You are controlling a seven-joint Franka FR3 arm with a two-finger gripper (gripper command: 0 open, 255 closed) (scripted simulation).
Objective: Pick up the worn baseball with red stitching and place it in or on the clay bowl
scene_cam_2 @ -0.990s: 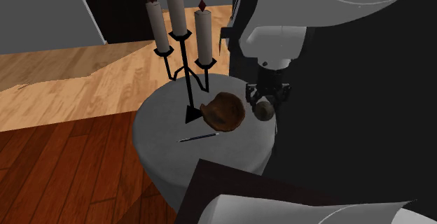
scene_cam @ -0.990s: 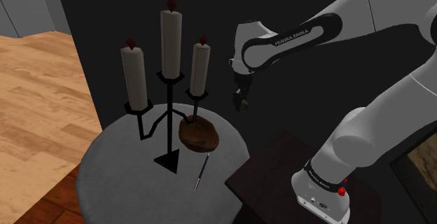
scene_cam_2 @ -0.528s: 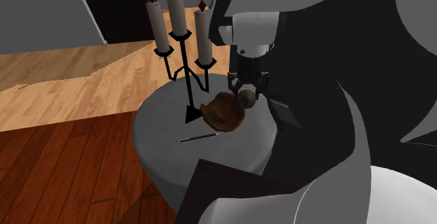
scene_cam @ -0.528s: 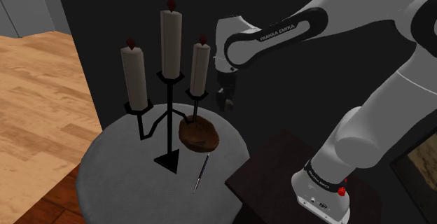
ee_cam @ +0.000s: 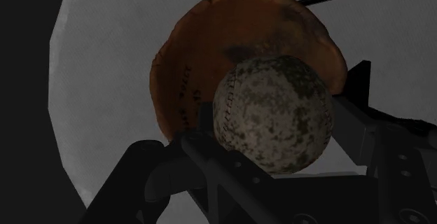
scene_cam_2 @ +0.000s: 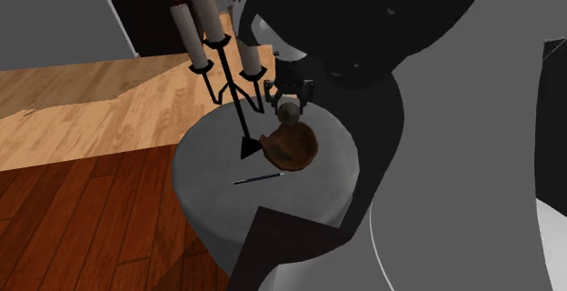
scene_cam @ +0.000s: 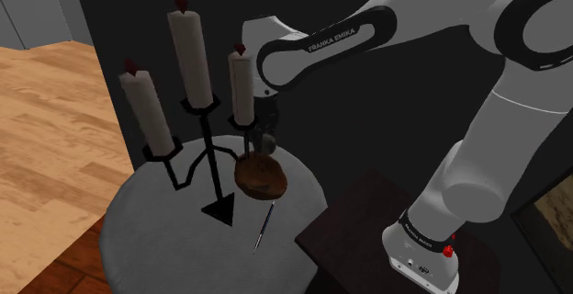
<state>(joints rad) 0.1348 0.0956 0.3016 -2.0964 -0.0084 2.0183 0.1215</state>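
A worn, mottled grey baseball (ee_cam: 273, 110) is clasped between my black fingers (ee_cam: 210, 177). My gripper (ee_cam: 276, 128) is shut on it and hangs just above the brown bowl (ee_cam: 203, 54), toward the bowl's rim. From the shoulder view the gripper (scene_cam: 265, 143) sits over the bowl (scene_cam: 262, 178), right beside the shortest candle. In the second exterior view the baseball (scene_cam_2: 289, 113) hovers a little above the bowl (scene_cam_2: 291, 144).
A black candelabra (scene_cam: 213, 159) with three candles leans toward the shoulder view's left, its short candle (scene_cam: 241, 86) close against my arm. A thin pen (scene_cam: 264, 226) lies on the round grey table (scene_cam: 156, 246). My dark stand (scene_cam: 353, 237) is at the lower right.
The gripper carried the baseball toward the shoulder view's left, from beside the table to just over the bowl. The candelabra, upright before, now tilts left.
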